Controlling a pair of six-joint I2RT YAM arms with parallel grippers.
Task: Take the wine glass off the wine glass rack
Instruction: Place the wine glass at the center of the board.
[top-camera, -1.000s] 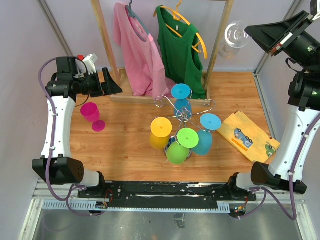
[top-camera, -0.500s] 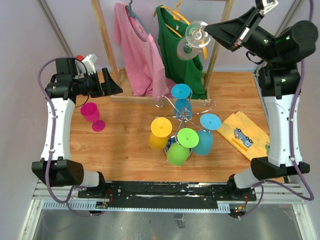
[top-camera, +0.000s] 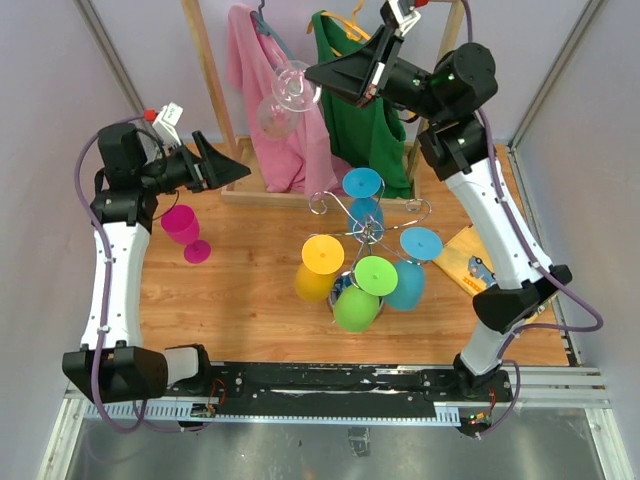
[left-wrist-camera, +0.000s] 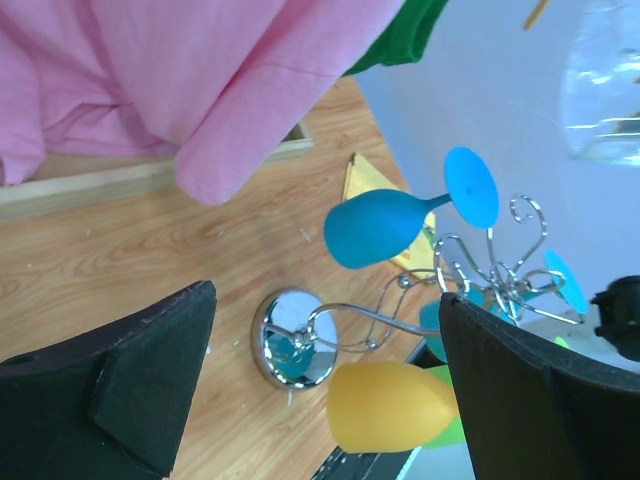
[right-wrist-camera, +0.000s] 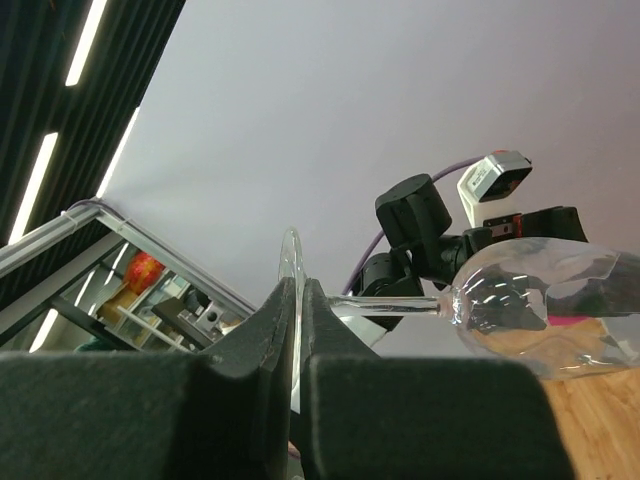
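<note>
Right gripper (top-camera: 312, 72), jaws clamping clear wine glass (top-camera: 283, 100), eleven o'clock from chrome wire rack (left-wrist-camera: 290, 338), left gripper (top-camera: 228, 168), jaws wide open.

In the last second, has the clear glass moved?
Yes. The clear glass went left, from right of the green top to in front of the pink shirt.
</note>
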